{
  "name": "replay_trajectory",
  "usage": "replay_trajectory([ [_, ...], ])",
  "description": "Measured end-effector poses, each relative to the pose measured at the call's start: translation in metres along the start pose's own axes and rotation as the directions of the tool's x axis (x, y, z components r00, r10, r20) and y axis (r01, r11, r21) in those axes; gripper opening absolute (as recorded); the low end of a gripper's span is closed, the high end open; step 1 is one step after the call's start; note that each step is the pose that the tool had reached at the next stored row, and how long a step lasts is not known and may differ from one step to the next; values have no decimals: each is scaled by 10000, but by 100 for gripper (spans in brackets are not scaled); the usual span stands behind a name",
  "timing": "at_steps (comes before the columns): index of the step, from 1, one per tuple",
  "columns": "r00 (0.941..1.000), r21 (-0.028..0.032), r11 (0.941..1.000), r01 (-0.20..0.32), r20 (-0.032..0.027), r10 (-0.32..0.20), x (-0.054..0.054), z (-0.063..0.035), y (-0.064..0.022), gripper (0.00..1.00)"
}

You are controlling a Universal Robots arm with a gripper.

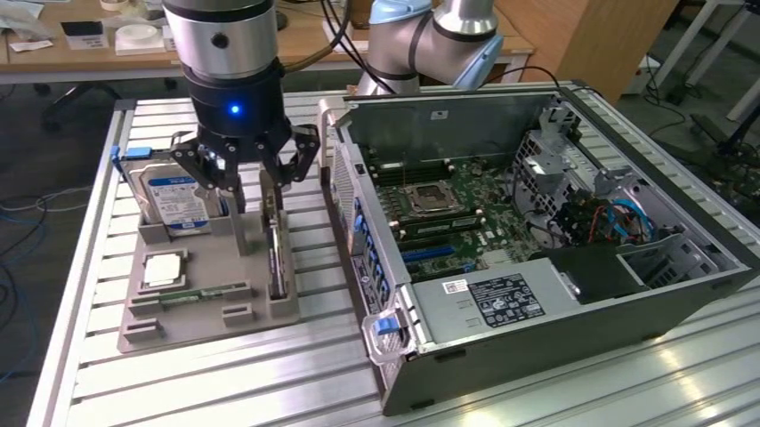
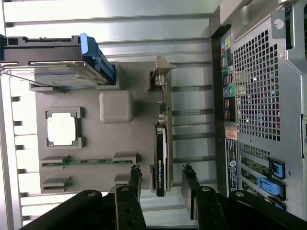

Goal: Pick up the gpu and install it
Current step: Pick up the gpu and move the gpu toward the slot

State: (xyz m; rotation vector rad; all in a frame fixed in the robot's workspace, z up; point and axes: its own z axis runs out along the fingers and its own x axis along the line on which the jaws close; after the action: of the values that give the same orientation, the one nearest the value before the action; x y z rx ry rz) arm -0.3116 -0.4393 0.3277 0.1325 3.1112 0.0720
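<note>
wrist view: gpu [image 2: 161, 153] on edge btwn spread tool [image 2: 162, 171] fingers [image 2: 135, 176]

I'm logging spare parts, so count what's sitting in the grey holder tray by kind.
Boxy silver hard drive with blue-white label: 1
Thin black graphics card standing on edge: 1
Square silver processor chip: 1
Slim green memory stick: 1
Total: 4

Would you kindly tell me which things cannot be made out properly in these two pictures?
- gpu, exterior view: its upper end is hidden behind the pincer.
- gpu, wrist view: it is seen edge-on, so its board faces are hidden.
- hard drive, wrist view: cut off by the picture's edge.
- computer case, wrist view: its inside is hidden behind its back panel.
</note>
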Motion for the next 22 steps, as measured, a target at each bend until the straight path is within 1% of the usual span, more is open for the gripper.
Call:
replay_trajectory([
  [4, 10000, -1, 10000, 0, 0, 0, 1, 21, -1, 47],
  [22, 10000, -4, 10000, 0, 0, 0, 4, 177, -8, 47],
])
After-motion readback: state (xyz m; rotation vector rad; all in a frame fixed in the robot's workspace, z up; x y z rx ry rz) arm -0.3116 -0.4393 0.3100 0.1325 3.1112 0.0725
